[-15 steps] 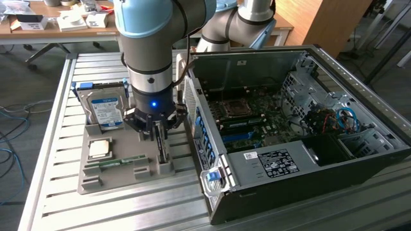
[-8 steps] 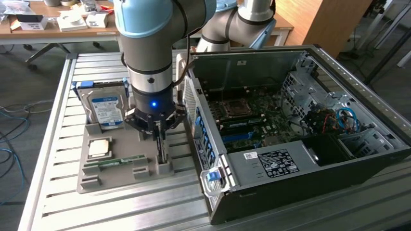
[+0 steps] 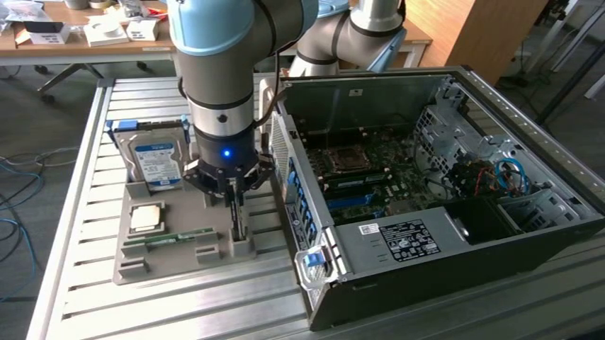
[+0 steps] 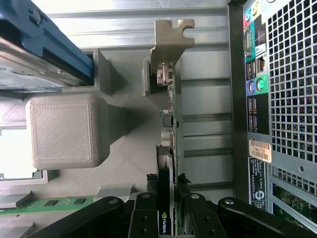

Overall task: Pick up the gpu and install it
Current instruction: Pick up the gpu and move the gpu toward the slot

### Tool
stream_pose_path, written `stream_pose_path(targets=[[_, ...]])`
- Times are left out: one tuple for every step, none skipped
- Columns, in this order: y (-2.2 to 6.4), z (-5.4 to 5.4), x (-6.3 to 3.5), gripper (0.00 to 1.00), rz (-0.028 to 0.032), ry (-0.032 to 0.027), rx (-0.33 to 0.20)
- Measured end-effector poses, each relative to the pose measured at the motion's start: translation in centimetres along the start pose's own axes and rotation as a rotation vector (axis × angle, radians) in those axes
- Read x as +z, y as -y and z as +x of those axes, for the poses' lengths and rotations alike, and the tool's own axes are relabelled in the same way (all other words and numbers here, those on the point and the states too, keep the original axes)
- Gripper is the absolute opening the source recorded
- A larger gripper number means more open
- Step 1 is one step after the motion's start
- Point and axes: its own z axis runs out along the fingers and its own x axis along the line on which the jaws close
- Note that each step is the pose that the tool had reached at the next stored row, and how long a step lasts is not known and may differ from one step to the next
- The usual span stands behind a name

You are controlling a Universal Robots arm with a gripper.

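Note:
The gpu [image 3: 236,227] stands on edge in a slot of the grey printed holder [image 3: 194,212], beside the rear of the open computer case [image 3: 444,241]. In the wrist view the gpu [image 4: 171,114] runs away from the camera as a thin dark-green edge, and its pale metal bracket [image 4: 171,37] is at the far end. My gripper [image 3: 232,202] hangs straight above the card. Its black fingers [image 4: 144,218] sit tight against both sides of the card's near end, so my gripper [image 4: 167,223] is shut on it. The card still rests in the holder.
The holder also carries a hard drive with a blue-white label [image 3: 156,159], a square processor [image 3: 147,217] and a narrow green memory stick [image 3: 170,239]. The case's perforated rear panel [image 4: 292,74] stands close alongside the card. Inside the case lies the motherboard [image 3: 364,177].

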Motion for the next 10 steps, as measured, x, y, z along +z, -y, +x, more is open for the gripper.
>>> stream_pose_path(targets=[[0.0, -0.01, 0.02, 0.26, 0.0002, -0.0009, -0.002], [0.0, -0.01, 0.05, 0.26, 0.0013, -0.0025, -0.004], [0.01, -0.01, 0.06, 0.26, 0.0022, -0.0041, -0.006], [0.01, -0.02, 0.08, 0.26, 0.0026, -0.0056, -0.008], [0.01, -0.03, 0.12, 0.26, 0.0033, -0.0073, -0.011], [0.01, -0.03, 0.13, 0.26, 0.0038, -0.0086, -0.014], [0.01, -0.03, 0.13, 0.26, 0.0039, -0.0089, -0.017], [0.01, -0.03, 0.13, 0.26, 0.0038, -0.0091, -0.017], [0.01, -0.03, 0.13, 0.26, 0.0038, -0.0091, -0.017], [0.01, -0.03, 0.12, 0.26, 0.0039, -0.0091, -0.017]])
